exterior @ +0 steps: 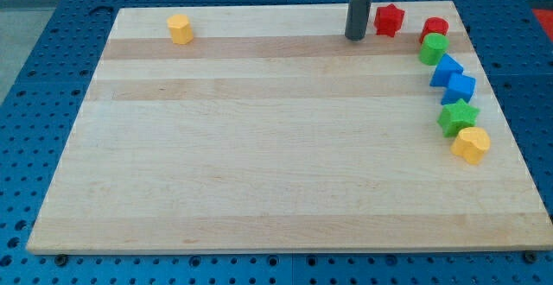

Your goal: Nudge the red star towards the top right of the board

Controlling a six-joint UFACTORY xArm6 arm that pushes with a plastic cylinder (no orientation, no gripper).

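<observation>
Red star near top-right | my tip just left | red cylinder right | gripper in view

So the table is a pale wooden slab made of glued planks, with grain stripes running left to right and a slightly darker band near its top edge. It sits on a blue perforated base with a regular grid of little holes, showing past the left, right and bottom edges. Beyond the top edge there's a light strip at each corner and something dark in the middle, too cropped to identify. Lighting's soft and even, shadows are faint.
</observation>
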